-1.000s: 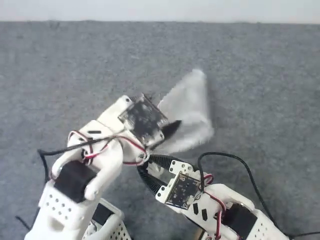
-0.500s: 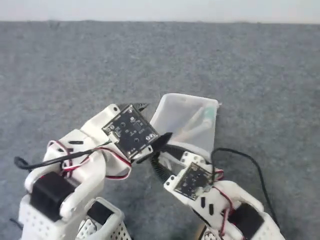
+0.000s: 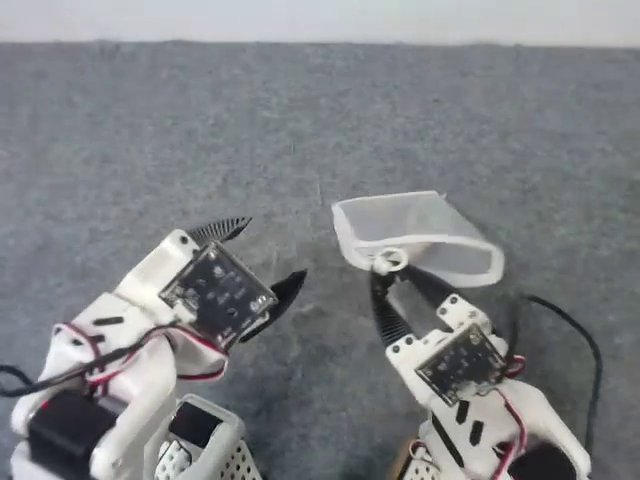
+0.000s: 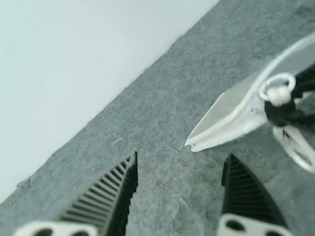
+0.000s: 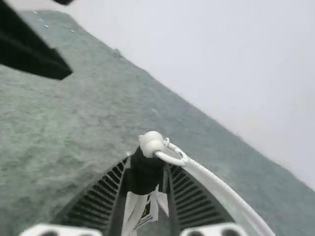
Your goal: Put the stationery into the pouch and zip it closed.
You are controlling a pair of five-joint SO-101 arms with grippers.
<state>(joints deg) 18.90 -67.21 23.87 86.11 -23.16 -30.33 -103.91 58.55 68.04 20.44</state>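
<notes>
Our right hand (image 3: 390,282) clamps the zipper pull (image 3: 388,262) of the pouch (image 3: 425,235), which hangs above the bench (image 3: 150,130), possibly zipped. Our left hand (image 3: 268,250), wide open beside the pouch, should pin it before we pull.

a strip of grey mat (image 3: 335,330) lies open between the left gripper (image 3: 272,250) and the pouch (image 3: 420,235), which stand apart and do not touch. the left gripper's jaws are spread, with mat showing between them and the pouch's corner ahead of that gap. on the right side the pouch stands in the way, its zip pull (image 3: 390,262) pinched in the right gripper (image 3: 392,272), whose fingers and arm take up the ground on its near side. a black cable (image 3: 560,310) loops beside that arm. beyond the pouch and off to the left, broad mat runs back to the wall (image 3: 320,20).
</notes>
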